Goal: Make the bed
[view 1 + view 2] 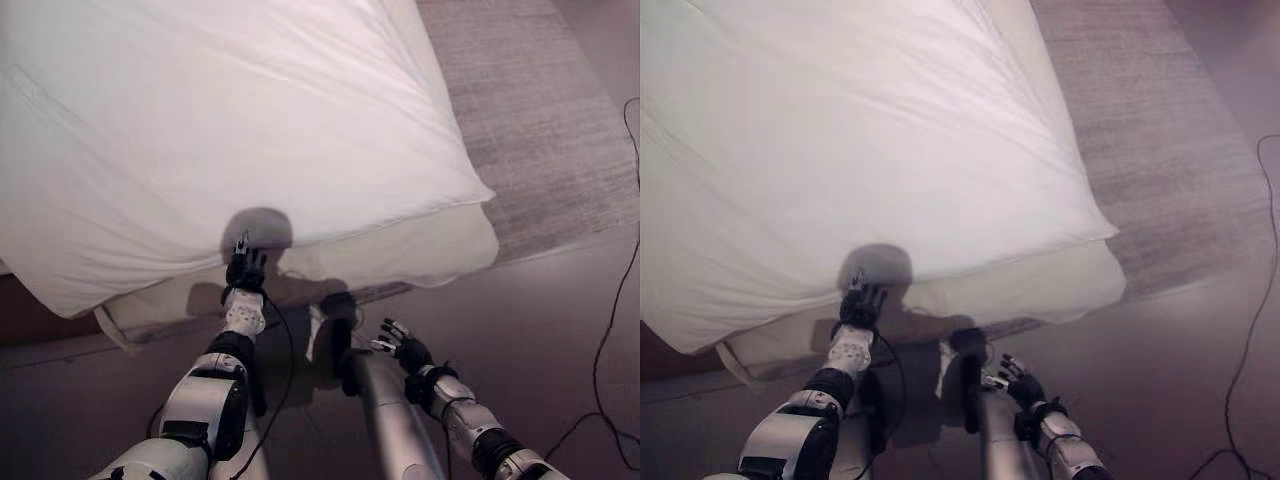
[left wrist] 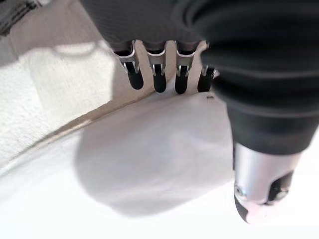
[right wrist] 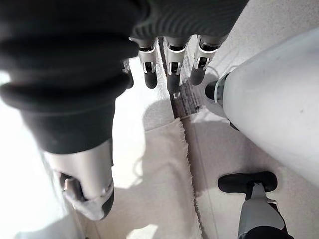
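Left eye view: duvet (image 1: 230,130) at left hand (image 1: 244,270).

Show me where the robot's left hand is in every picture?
Left eye view: left hand at the duvet edge, low centre.
Right eye view: same spot.
Left wrist view: fingers straight above the duvet.
Right wrist view: can't tell.
Shared landmark: duvet edge.

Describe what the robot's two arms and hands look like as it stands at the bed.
Both arms are silver-grey with dark bands at the joints. The left hand and right hand each wear a dark ribbed cover over the back and wrist. The fingers are silver with dark rounded tips, set in a row, with a thicker silver thumb apart. The left wrist carries a pale speckled section.
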Robot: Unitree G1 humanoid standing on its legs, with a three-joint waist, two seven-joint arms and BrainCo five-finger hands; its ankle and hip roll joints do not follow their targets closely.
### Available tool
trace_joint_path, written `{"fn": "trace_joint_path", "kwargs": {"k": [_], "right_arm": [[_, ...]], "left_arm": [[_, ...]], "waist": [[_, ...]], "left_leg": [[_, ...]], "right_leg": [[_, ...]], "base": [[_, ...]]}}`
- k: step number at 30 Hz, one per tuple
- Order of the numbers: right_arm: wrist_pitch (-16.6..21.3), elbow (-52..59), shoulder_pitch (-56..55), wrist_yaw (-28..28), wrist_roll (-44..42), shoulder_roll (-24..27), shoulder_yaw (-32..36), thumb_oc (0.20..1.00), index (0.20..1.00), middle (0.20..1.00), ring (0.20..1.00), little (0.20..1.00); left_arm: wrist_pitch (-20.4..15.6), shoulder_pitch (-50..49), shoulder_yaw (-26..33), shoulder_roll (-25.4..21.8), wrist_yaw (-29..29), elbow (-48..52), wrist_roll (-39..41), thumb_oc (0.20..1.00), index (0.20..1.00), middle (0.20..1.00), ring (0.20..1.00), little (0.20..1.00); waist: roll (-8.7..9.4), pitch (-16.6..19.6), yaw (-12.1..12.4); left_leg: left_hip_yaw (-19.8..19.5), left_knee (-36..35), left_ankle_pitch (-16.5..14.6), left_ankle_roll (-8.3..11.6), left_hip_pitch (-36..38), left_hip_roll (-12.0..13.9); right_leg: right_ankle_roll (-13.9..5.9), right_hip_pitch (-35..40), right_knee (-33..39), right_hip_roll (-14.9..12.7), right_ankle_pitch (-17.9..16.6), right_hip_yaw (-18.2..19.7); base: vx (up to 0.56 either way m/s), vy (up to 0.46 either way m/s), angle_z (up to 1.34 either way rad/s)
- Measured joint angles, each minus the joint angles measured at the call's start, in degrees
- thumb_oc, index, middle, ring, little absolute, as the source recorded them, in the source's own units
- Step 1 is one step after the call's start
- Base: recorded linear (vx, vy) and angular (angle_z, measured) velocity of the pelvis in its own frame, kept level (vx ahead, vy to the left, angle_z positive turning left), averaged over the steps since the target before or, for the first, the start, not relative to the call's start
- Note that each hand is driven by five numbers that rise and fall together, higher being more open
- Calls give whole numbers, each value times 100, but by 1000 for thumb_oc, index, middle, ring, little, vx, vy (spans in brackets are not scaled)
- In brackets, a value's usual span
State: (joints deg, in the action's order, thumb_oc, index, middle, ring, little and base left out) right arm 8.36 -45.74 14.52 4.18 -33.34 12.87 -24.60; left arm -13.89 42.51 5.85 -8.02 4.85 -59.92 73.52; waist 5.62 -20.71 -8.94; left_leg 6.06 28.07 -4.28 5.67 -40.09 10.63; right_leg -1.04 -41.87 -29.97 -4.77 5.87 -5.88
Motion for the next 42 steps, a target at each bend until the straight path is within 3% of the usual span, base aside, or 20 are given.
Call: {"fn": "trace_joint_path", "kwargs": {"k": [12,13,14,15,16,23,28,30,35,36,42], "right_arm": [[14,269,-21,-106,2,27,-90,1000,1000,1000,1000,1000],[15,270,-21,-112,2,26,-91,1000,1000,1000,1000,1000],[15,268,-26,-124,2,26,-91,1000,1000,1000,1000,1000],[15,268,-30,-139,2,26,-91,1000,1000,1000,1000,1000],[15,268,-39,-167,2,26,-88,1000,1000,1000,1000,1000],[19,315,-55,-215,-30,-27,-88,1000,1000,1000,1000,1000],[42,520,-17,-202,-473,-196,-163,1000,1000,1000,1000,1000],[54,513,105,-123,-917,-359,-200,1000,1000,1000,1000,1000],[92,504,683,111,-2230,-800,-269,1000,1000,1000,1000,1000],[108,503,725,140,-2427,-808,-262,1000,1000,1000,1000,1000],[172,489,1660,124,-3693,-1289,-277,1000,1000,1000,1000,1000]], "left_arm": [[-82,426,86,-246,341,1,222,1000,1000,1000,1000,1000],[-112,435,92,-250,371,2,221,812,812,812,812,812],[-145,436,92,-251,392,3,221,344,344,344,344,344],[-158,437,93,-251,404,3,221,247,247,247,247,247],[-176,442,98,-250,433,17,226,200,200,200,200,200],[-441,441,163,-312,438,299,268,200,200,200,200,200],[-634,374,155,-224,371,1067,391,200,200,200,200,200],[-708,233,94,-165,328,1376,447,200,200,200,200,200],[-896,-330,-311,405,120,2412,698,200,200,200,200,200],[-908,-402,-341,376,104,2581,725,200,200,200,200,200],[-1032,-694,-991,504,89,3755,839,200,200,200,200,200]], "waist": [[22,13,-115],[22,13,-111],[21,13,-120],[21,13,-122],[21,13,-123],[20,13,-71],[17,6,56],[16,2,71],[-32,-61,420],[-27,-73,364],[-165,-250,695]], "left_leg": [[-34,12,9,39,-94,14],[-33,8,9,39,-98,15],[-31,4,9,39,-99,18],[-30,2,9,40,-99,20],[-30,-12,10,40,-99,31],[-11,-39,15,39,-94,13],[3,-63,16,35,-1,-18],[0,-91,19,32,79,-38],[0,-215,47,0,270,-115],[1,-239,55,-7,270,-118],[-51,-364,164,-48,358,-238]], "right_leg": [[29,-49,17,12,-17,-68],[8,-54,36,13,-3,-68],[8,-59,36,13,-4,-66],[8,-61,36,13,-4,-66],[9,-67,36,14,-4,-64],[40,-73,25,9,-24,-64],[48,-5,20,-22,-31,-70],[47,79,33,-35,-29,-77],[39,230,53,-110,-24,-100],[38,227,62,-117,-25,-100],[0,373,124,-220,-29,-189]], "base": [[4,-1,0],[40,-2,-2],[0,0,0],[0,0,0],[0,0,0],[0,0,0],[0,0,0],[-11,21,4],[-5,3,3],[-4,7,15],[-6,9,11]]}}
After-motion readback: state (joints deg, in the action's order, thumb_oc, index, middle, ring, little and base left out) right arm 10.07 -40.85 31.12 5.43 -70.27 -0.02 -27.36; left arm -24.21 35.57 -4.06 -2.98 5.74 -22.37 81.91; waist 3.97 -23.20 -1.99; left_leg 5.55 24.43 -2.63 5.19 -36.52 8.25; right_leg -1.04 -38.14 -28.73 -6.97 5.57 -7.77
